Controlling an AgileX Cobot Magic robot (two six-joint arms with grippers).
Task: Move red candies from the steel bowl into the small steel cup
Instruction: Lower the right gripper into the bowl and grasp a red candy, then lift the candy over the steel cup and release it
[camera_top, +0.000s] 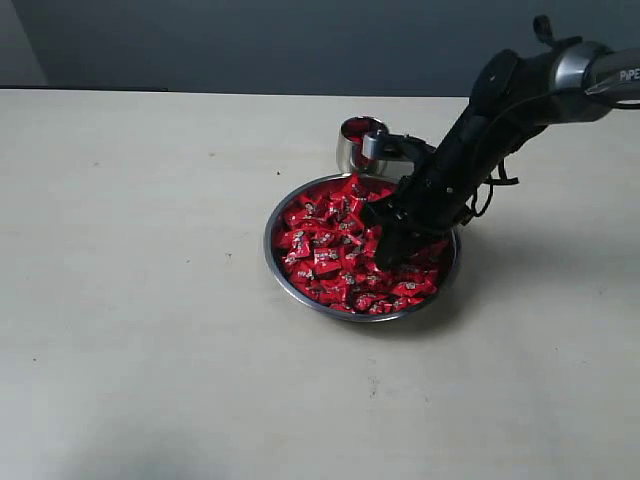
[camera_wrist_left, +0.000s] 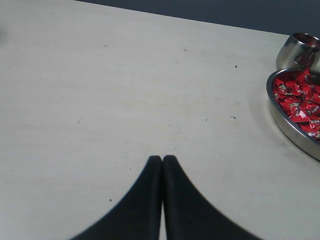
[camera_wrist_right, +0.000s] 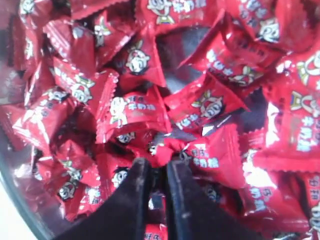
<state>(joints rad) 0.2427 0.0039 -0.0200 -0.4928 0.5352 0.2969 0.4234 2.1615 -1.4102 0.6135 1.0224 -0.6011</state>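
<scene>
Candies (camera_wrist_right: 135, 112) in red wrappers fill the bowl (camera_top: 270, 255). The right gripper (camera_wrist_right: 156, 167) is dug into the right side of the heap, its jaws narrow, with the crimped edge of one wrapper caught between the tips. The cup (camera_top: 352, 152) stands just beyond the bowl's far rim. The left gripper (camera_wrist_left: 162, 159), jaws pressed together on nothing, hangs over the table (camera_wrist_left: 100, 75) well left of the bowl.

"PiPE" on R arm (camera_top: 590, 70); red candies' (camera_wrist_right: 135, 107) txt reads "牛奶糖".
</scene>
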